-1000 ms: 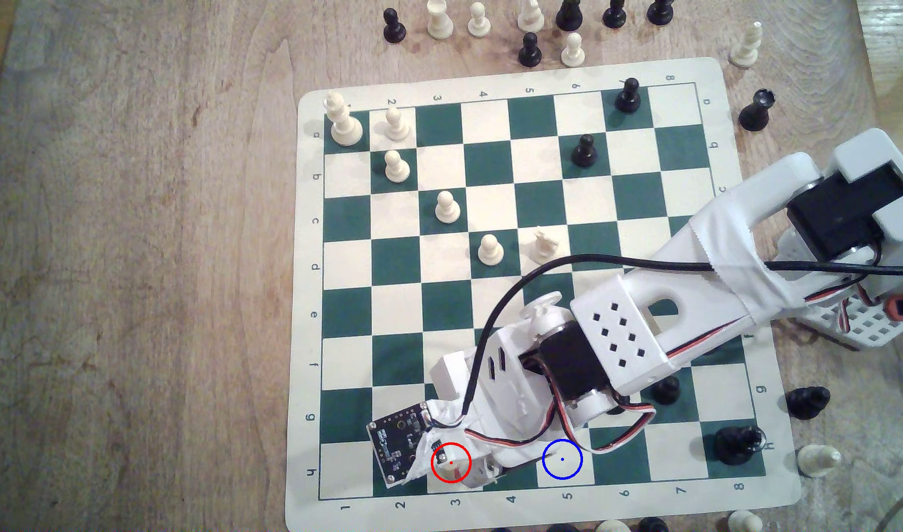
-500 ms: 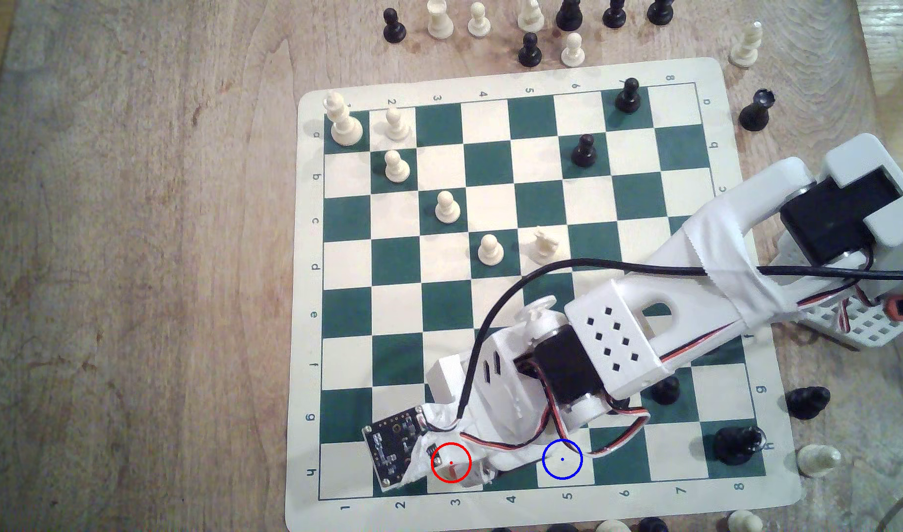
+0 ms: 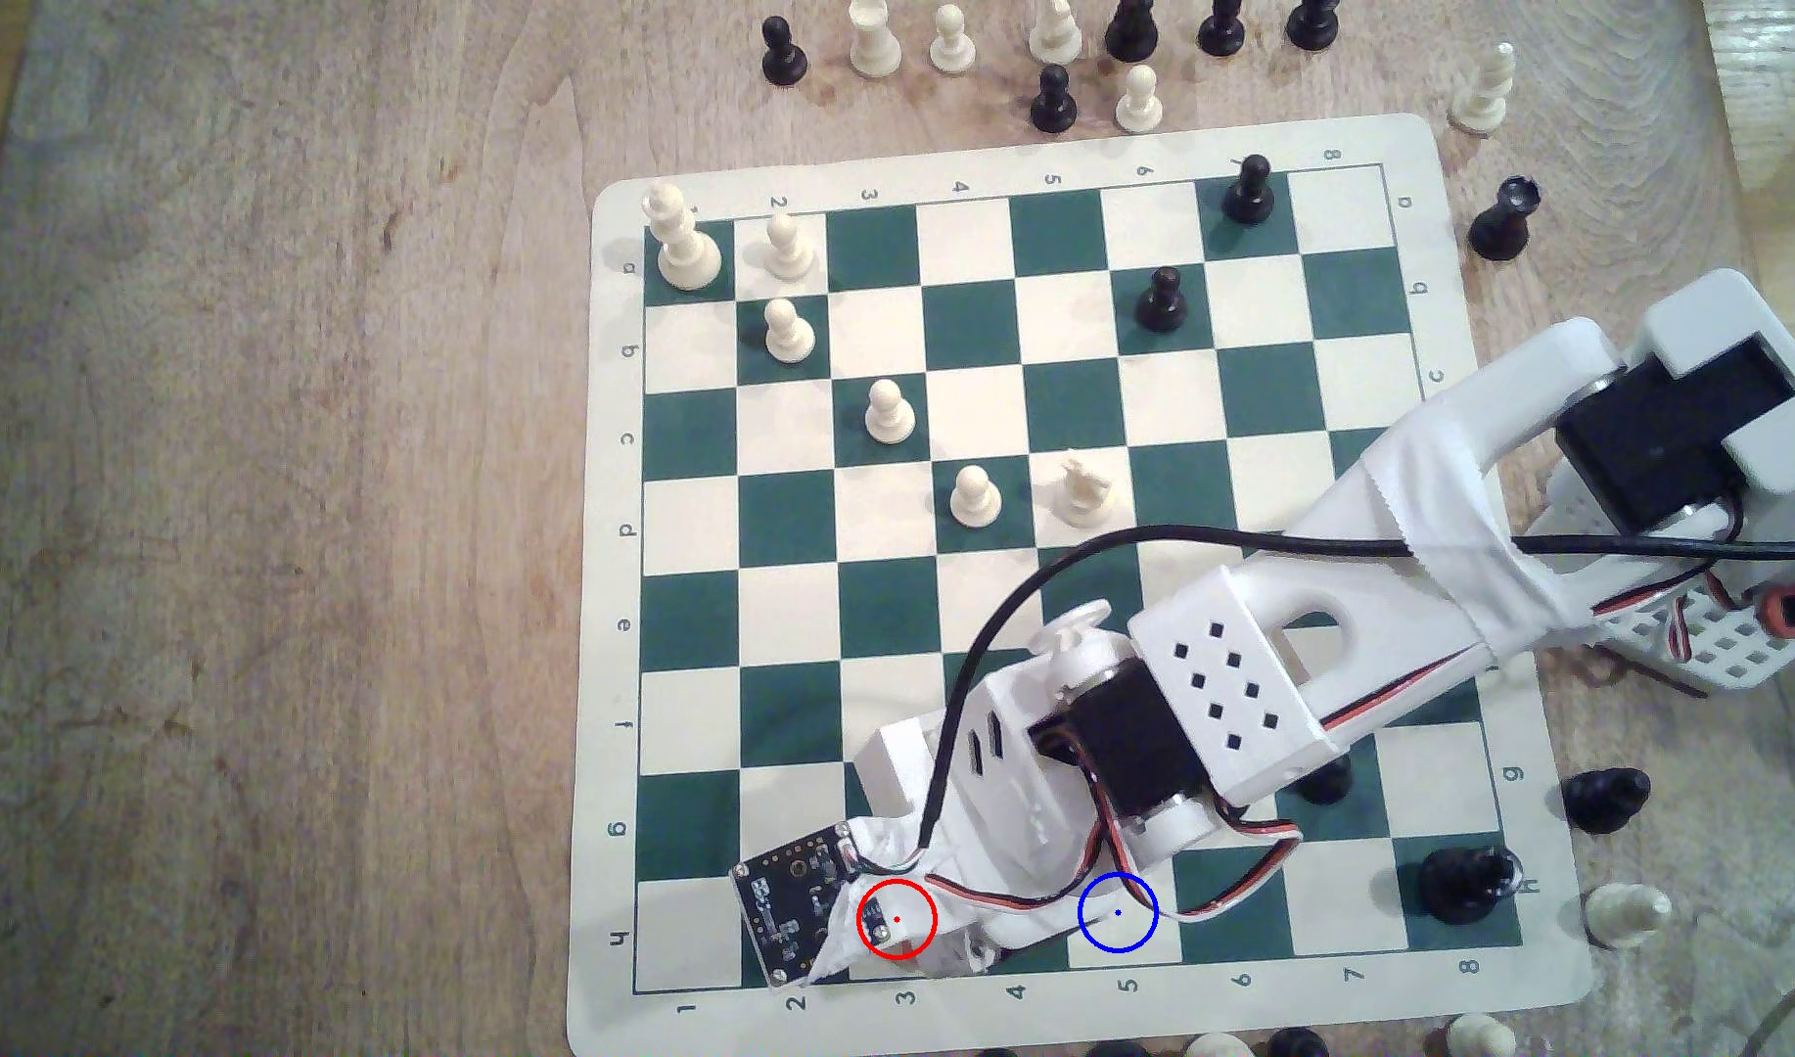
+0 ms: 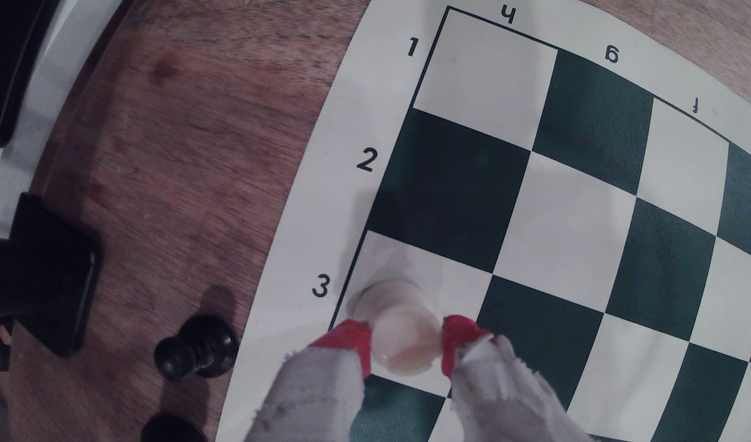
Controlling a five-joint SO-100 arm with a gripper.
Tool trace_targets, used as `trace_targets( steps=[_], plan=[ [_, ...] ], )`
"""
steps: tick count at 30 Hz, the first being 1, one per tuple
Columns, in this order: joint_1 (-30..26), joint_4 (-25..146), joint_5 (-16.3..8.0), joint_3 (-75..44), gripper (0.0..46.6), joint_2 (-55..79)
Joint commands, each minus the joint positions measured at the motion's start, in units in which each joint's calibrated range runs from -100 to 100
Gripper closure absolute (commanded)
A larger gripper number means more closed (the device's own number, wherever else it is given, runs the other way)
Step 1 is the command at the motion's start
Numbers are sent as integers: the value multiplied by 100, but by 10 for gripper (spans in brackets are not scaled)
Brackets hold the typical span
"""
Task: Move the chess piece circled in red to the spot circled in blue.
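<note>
In the wrist view the chess piece point(image 4: 391, 301), a small cream piece with a wide base and flat round top, stands on the cream square in row 3 at the board's edge. My gripper point(image 4: 405, 338) is shut on its top, with one red-tipped finger point(image 4: 352, 335) pressed against each side. In the exterior view the gripper point(image 3: 909, 930) sits over the red ring near the board's lower edge, and the wrist and camera board cover the piece. The spot point(image 3: 1118, 920), a cream square with a blue ring and dot, lies two squares toward the exterior view's right, partly crossed by the arm's wires.
The board mat point(image 3: 609, 610) lies on a wooden table. Cream pawns and a knight point(image 3: 1085, 488) stand mid-board. Black pieces sit close to the arm point(image 3: 1326, 781) and in the corner point(image 3: 1463, 879). A black pawn point(image 4: 197, 348) stands off the board near the gripper.
The wrist shifted slightly down and left, then further down and back right over the red ring. The cream top seen in the ring a second ago is now covered.
</note>
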Motion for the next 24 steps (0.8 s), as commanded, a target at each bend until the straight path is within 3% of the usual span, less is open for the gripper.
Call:
trace_targets(
  steps=[1, 11, 13, 24],
  plan=[
    [98, 124, -20, -265, 464, -1353],
    [51, 124, -73, 1966, 464, -3629],
    [-81, 83, 5, 2863, 464, -4240],
    [-418, -7, -24, 3842, 464, -4673]
  ],
)
